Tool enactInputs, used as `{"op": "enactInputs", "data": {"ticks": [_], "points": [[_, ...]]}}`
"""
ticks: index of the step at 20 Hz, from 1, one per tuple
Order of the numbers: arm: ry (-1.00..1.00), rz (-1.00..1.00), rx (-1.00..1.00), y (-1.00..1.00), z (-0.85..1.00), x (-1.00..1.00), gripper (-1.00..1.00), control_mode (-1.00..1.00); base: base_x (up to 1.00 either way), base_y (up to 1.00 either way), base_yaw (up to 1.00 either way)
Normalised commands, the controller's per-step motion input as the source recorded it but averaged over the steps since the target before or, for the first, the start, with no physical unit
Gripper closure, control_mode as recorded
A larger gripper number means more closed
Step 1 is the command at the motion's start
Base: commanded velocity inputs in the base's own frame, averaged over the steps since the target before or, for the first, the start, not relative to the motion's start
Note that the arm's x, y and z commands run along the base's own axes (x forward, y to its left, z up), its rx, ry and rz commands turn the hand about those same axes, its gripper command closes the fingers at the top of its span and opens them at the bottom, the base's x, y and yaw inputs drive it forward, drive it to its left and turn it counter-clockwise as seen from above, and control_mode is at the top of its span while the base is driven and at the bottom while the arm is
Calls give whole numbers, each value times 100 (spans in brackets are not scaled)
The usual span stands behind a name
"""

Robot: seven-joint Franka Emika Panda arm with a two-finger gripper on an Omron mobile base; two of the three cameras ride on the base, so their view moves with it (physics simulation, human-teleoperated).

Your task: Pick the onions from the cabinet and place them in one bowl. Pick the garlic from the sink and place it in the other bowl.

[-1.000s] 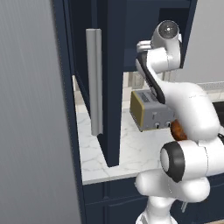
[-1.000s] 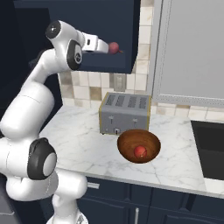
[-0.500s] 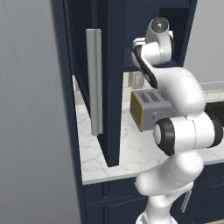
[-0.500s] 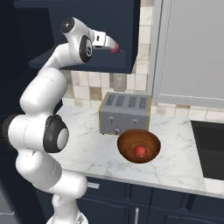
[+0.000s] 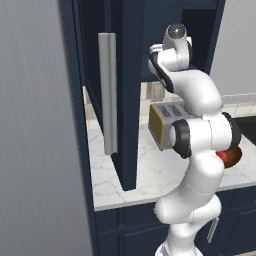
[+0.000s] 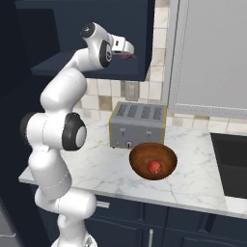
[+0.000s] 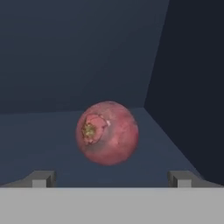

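The arm is swinging its wrist up and round toward the open cabinet (image 6: 91, 43), a reach that has advanced over the last second; the gripper (image 7: 111, 178) is standing released, jaws wide and grasping nothing, lined up on the pinkish-purple onion (image 7: 107, 132) lying on the cabinet shelf just ahead; the red onion (image 6: 154, 167) is already sitting in the wooden bowl (image 6: 137, 157) on the tabletop (image 6: 101, 169) in front of the toaster (image 6: 137, 124); by my judgement, the second onion pick is beginning.

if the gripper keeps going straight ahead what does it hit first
Most likely the pinkish onion on the cabinet shelf, centred between the open gripper fingertips. Depth is unclear; nothing else seems to lie between.
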Motion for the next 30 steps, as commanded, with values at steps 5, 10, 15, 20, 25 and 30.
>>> {"op": "enactInputs", "data": {"ticks": [5,10,15,20,25,30], "points": [[1,0,0,-11,-13,63,-100,-100,0,0,0],[2,0,0,-10,-6,56,-100,-100,0,0,0],[5,0,0,-1,-14,12,100,-100,0,0,0],[1,0,0,-1,-6,0,100,-100,0,0,0],[-13,0,0,0,0,-3,100,-100,0,0,0],[-18,0,1,0,-1,-35,100,-100,0,0,0]]}}
